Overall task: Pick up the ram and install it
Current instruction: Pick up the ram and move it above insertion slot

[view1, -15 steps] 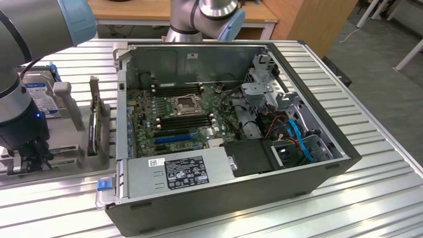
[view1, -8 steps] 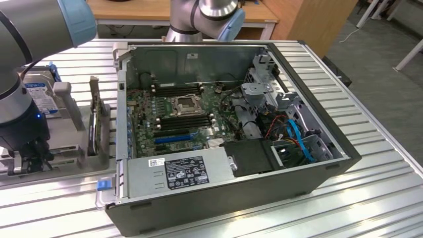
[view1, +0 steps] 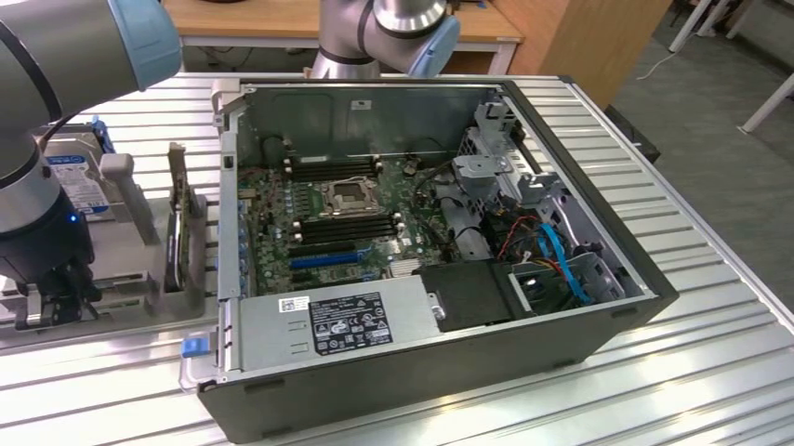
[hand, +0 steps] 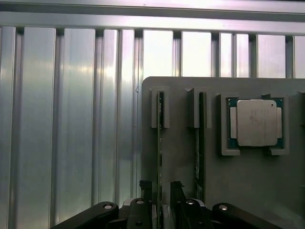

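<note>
The computer case [view1: 410,381] lies on the table [view1: 720,307], with the motherboard [view1: 329,218] inside. At the exterior view's left sits a tray [hand: 238,191]. In its slots stand 2 sticks, the ram [hand: 160,138] and a spare stick [hand: 201,143], with a processor [hand: 256,122] beside them. The gripper [hand: 160,187] straddles the ram.

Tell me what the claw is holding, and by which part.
Nothing is held. The claw stands open, its fingers on either side of the ram, which stands on edge in the grey holder.

And there it is, the long, thin green circuit-board ram stick [hand: 160,157], standing on its edge in a narrow slot of the grey holder block [hand: 178,143], twin stick [hand: 200,143] just beside it.
</note>
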Robot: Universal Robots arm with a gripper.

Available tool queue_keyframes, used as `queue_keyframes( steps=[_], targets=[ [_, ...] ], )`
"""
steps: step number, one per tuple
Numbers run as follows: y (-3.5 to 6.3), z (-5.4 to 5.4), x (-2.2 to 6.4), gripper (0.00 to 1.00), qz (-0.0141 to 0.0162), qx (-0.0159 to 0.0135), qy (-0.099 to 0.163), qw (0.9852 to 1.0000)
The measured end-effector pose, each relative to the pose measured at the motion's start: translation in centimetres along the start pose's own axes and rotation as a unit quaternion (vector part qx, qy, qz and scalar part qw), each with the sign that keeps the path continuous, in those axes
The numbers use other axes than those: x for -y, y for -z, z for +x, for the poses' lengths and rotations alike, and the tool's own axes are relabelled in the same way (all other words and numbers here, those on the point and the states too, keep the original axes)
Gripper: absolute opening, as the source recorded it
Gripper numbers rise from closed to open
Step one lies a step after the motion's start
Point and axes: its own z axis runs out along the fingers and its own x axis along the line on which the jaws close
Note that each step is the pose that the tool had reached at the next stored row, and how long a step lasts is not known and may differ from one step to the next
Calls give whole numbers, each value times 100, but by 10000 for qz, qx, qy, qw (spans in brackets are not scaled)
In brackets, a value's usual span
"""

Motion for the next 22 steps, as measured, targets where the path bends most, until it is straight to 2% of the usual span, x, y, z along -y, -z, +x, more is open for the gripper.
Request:
queue_keyframes(
  steps=[8,10,11,19,21,22],
  targets=[
    [0,0,0,29,0,0,0,10000],
    [0,0,0,31,0,0,0,10000],
    [0,0,0,37,0,0,0,10000],
    [-2,-3,1,37,1,-1,0,10000],
    [-2,-5,1,35,1,-3,0,10000],
    [-1,-5,0,29,1,-4,0,10000]
  ],
)
